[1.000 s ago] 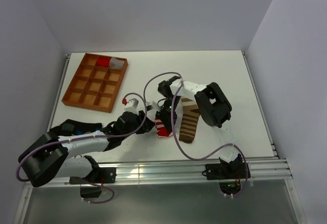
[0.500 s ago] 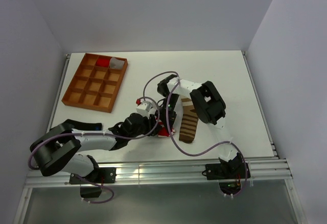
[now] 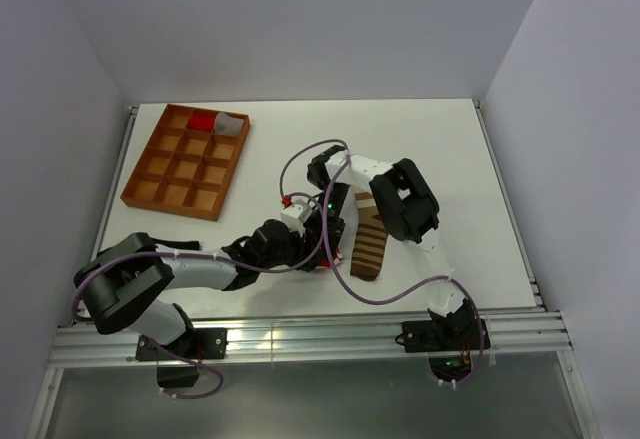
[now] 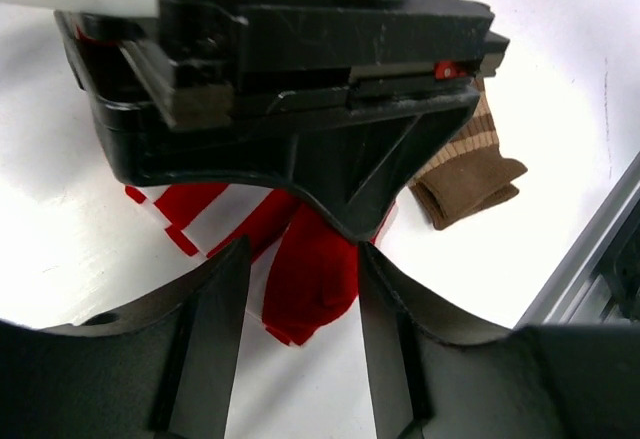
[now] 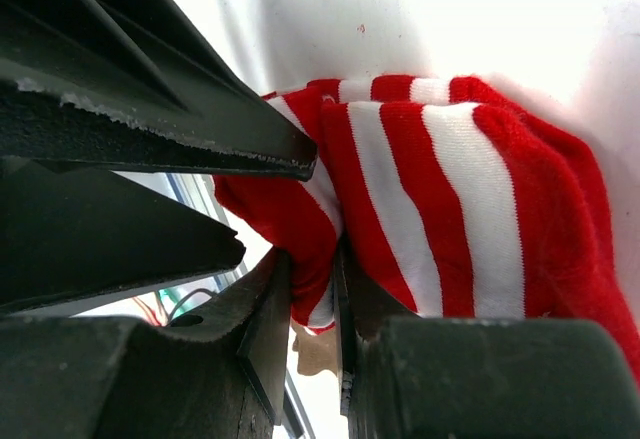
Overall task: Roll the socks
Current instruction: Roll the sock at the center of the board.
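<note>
Now, step in hand: probably the start of the roll on the red-and-white sock (image 5: pixel 450 189); both arms crowd over it at the centre of the worktop (image 3: pixel 440 139), towards the near edge.
Right pincer (image 5: pixel 312 271): nearly closed, nipping a doubled edge of the red-and-white sock between its fingers. It looks meant to pin the fold so the fabric cannot spring flat.
Left pincer (image 4: pixel 300 259): about half open, holding nothing. Its fingers straddle the plain red end of that sock, with bare worktop showing beside one finger. Placed, by the look of it, to take that end while the fold is pinned.
Red-and-white sock: bunched and folded over, not a tight roll; almost wholly hidden under the pincers from above.
Brown-and-tan sock (image 3: pixel 368 244): lying flat just right of the red one, running far to near, touched by neither pincer.
Tray (image 3: pixel 185 164): far left, well apart.
Risk: the pincers sit very close and could knock together.
</note>
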Action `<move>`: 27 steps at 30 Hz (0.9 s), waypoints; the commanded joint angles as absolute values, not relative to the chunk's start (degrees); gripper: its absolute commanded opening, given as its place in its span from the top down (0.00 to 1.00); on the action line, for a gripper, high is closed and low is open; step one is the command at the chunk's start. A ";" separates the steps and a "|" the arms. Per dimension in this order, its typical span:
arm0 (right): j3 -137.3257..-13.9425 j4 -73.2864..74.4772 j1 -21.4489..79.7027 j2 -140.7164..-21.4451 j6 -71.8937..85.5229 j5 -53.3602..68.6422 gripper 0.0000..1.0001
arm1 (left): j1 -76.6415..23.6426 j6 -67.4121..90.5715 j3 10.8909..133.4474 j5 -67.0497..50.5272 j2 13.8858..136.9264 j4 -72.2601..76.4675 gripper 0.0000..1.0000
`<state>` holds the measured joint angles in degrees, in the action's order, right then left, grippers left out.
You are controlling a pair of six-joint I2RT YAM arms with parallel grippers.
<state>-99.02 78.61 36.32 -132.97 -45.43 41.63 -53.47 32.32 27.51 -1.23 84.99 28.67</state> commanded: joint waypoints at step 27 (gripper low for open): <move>-92.92 66.73 35.42 -129.12 -42.11 35.95 0.68 | -54.23 36.03 31.90 -6.15 95.27 24.79 0.86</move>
<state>-95.96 76.69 35.07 -131.37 -42.48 40.58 -53.84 34.35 30.70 -5.21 91.98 28.93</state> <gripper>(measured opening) 0.300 0.225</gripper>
